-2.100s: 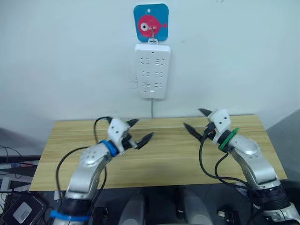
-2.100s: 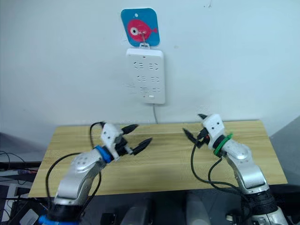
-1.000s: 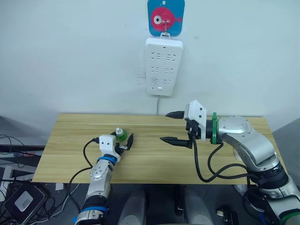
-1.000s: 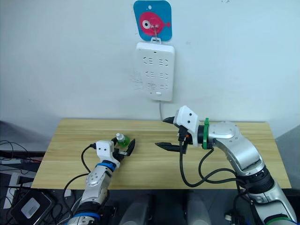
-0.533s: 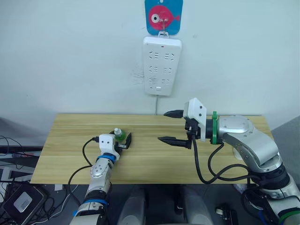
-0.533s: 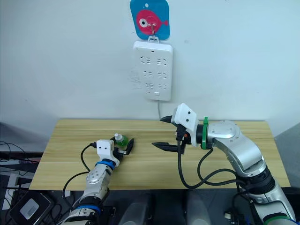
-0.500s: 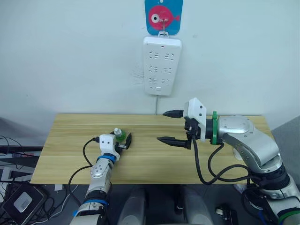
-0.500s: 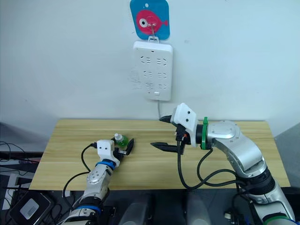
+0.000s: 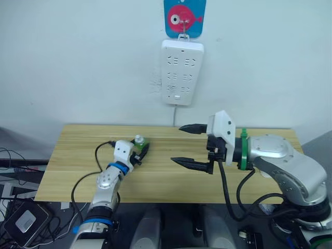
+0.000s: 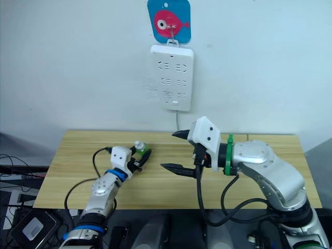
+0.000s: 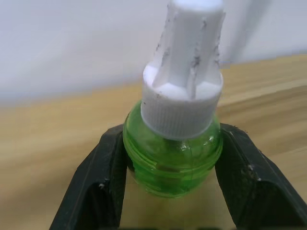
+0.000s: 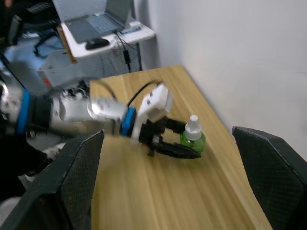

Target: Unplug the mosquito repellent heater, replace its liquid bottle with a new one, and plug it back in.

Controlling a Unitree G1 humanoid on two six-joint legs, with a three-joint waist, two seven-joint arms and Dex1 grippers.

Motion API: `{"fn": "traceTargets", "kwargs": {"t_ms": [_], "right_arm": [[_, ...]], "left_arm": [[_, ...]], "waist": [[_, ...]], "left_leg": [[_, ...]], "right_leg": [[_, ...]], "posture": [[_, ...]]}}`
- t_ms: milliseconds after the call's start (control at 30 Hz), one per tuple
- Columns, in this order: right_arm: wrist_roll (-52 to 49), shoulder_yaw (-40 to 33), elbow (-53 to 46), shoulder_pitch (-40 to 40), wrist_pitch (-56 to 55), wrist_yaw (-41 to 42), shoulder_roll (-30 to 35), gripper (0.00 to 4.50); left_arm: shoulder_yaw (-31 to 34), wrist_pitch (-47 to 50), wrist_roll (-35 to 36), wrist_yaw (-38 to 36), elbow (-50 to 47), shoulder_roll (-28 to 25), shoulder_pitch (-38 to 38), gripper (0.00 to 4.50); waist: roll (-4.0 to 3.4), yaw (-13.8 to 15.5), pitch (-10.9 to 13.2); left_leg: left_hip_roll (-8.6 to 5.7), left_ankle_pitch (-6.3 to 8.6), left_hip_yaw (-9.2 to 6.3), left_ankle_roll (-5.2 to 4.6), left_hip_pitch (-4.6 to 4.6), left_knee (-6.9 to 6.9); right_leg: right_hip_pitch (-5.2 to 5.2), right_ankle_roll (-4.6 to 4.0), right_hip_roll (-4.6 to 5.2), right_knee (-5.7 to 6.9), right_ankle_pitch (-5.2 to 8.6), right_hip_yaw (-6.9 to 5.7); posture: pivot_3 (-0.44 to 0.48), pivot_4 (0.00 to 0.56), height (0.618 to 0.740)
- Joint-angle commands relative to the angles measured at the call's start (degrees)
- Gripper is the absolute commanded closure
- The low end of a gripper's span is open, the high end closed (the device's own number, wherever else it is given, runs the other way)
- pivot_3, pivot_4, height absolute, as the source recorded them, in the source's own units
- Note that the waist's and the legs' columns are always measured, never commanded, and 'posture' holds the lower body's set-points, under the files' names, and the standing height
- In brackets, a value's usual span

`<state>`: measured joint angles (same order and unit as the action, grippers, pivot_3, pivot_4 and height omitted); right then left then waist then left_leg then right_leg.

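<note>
The new one, a small translucent green bottle [image 11: 172, 153] with a white screw cap, sits upright between the black fingers [image 11: 103, 187] of my left gripper [image 9: 141, 148], which is shut on its body at the table's left middle. I cannot tell whether it rests on the wood. My right gripper [image 9: 177, 143] hangs open and empty above the table's centre, pointing left, a hand's width from the bottle [image 12: 193, 139]. The mosquito repellent heater and its liquid bottle are out of view.
A long white power strip [image 9: 181, 72] hangs on the wall under a blue fish hook [image 9: 184, 18], its sockets empty and its cord dropping behind the wooden table [image 9: 78, 155]. Black cables loop from both arms.
Two seconds ago both grippers were open and empty. A second ago the left was open around the bottle; it has now closed on it and shifted a little right and away. The right gripper edged left.
</note>
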<state>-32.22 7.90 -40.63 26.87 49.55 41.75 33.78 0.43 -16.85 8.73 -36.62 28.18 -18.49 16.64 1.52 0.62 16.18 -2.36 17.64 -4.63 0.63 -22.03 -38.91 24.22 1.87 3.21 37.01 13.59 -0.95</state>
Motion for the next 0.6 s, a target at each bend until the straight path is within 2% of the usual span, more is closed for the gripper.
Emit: {"fn": "traceTargets", "kwargs": {"t_ms": [33, 167, 233, 400, 600], "right_arm": [[-0.9, -2.6, -3.2, -1.4, -0.3, -0.3, 2.3, 0.0], [-2.4, -2.2, -2.8, -1.0, 0.7, -3.1, 0.3, 0.0], [-2.3, -1.6, -2.1, -1.0, 0.9, -4.7, -1.5, 0.0], [0.2, 0.8, 0.9, -0.9, -1.4, -7.4, -5.4, 0.0], [4.0, 2.5, 7.7, -1.8, -7.1, -7.0, -7.4, 0.0]], "left_arm": [[-6.6, 12.7, 4.9, -14.1, -16.3, -4.9, 1.0, 2.23], [-10.7, 25.3, 10.4, -26.9, -25.0, -11.1, 5.8, 2.23], [-11.9, 28.5, 11.9, -30.9, -26.0, -12.4, 8.6, 2.23], [-12.7, 29.1, 11.6, -35.9, -22.1, -11.9, 14.1, 2.23], [-12.6, 28.4, 11.4, -38.5, -19.6, -10.8, 16.8, 2.23]], "waist": [[0.0, 0.2, 0.0], [-0.03, 0.2, 0.0], [-0.05, 0.1, 0.0], [-0.09, 0.1, -0.1], [-0.09, -0.5, -0.2]], "left_leg": [[0.0, 0.0, 0.0, 0.0, -0.01, 0.0], [0.02, -0.01, 0.02, 0.02, 0.01, 0.0], [0.05, -0.08, 0.0, 0.14, 0.0, 0.01], [0.01, -0.11, 0.04, 0.18, 0.01, -0.02], [-0.02, -0.11, 0.04, 0.18, -0.01, -0.04]], "right_leg": [[0.0, 0.0, 0.0, -0.02, 0.0, 0.0], [0.03, 0.0, -0.03, 0.01, 0.0, -0.01], [0.06, 0.0, -0.07, 0.06, 0.0, -0.04], [0.05, 0.0, -0.07, 0.09, 0.0, -0.01], [0.08, 0.0, -0.07, 0.11, 0.0, -0.03]], "posture": [[0.077, 0.266, 0.74], [0.072, 0.244, 0.74], [0.065, 0.24, 0.74], [0.038, 0.222, 0.74], [0.017, 0.218, 0.74]]}}
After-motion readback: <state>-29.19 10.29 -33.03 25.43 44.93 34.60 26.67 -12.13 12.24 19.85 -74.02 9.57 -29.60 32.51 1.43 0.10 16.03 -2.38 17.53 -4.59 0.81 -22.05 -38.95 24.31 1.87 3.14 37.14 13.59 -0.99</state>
